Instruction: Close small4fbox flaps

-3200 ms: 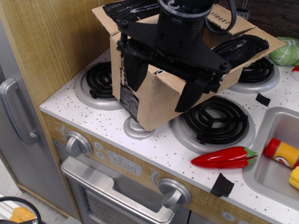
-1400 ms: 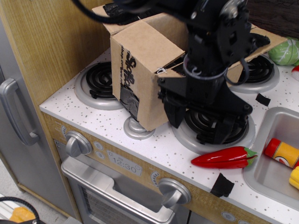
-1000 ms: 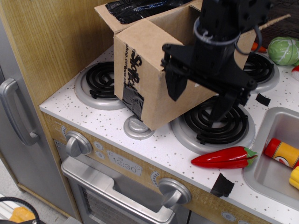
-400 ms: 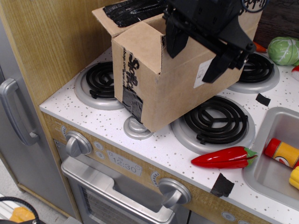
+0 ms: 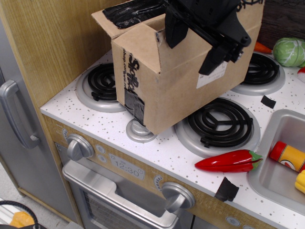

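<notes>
The small4fbox [image 5: 167, 90] is a brown cardboard box with black lettering and black tape on its left face and a white label [image 5: 213, 75] on its front face. It stands on the stove top between the burners. A black-taped flap [image 5: 131, 12] sticks out at the back left. The front flap [image 5: 238, 21] stands upright in line with the front wall. My black gripper [image 5: 190, 40] hangs over the box's top front edge, fingers [image 5: 172, 32] spread apart on either side of nothing.
Black coil burners lie at the left [image 5: 102, 81], front [image 5: 220, 121] and back right [image 5: 262, 71]. A red pepper [image 5: 228, 161] lies near the counter edge. A sink [image 5: 281, 167] with toy bottles is at right. A green cabbage [image 5: 288, 51] sits behind.
My gripper moved from the box's front, above the front burner, back level to the box's top front edge. The front flap, earlier folded outward and down, now stands upright.
</notes>
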`<state>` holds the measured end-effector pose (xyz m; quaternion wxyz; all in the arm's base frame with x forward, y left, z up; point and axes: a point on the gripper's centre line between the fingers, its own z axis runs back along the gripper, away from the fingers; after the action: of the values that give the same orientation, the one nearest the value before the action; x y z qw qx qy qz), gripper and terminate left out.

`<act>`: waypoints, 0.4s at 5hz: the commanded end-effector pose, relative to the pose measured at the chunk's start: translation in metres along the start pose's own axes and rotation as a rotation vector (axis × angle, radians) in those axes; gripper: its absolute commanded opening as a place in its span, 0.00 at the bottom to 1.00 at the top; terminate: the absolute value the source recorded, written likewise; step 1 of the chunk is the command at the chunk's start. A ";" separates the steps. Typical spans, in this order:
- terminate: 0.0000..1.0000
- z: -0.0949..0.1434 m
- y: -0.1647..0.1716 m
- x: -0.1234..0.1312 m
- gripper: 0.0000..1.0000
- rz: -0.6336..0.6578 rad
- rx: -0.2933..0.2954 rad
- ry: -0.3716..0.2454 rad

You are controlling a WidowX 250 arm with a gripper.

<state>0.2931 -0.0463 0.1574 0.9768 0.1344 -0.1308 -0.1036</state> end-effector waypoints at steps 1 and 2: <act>0.00 -0.020 0.018 -0.001 1.00 -0.001 -0.048 -0.051; 0.00 -0.021 0.016 -0.001 1.00 0.009 -0.057 -0.043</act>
<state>0.2980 -0.0276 0.1378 0.9787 0.1043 -0.1396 -0.1089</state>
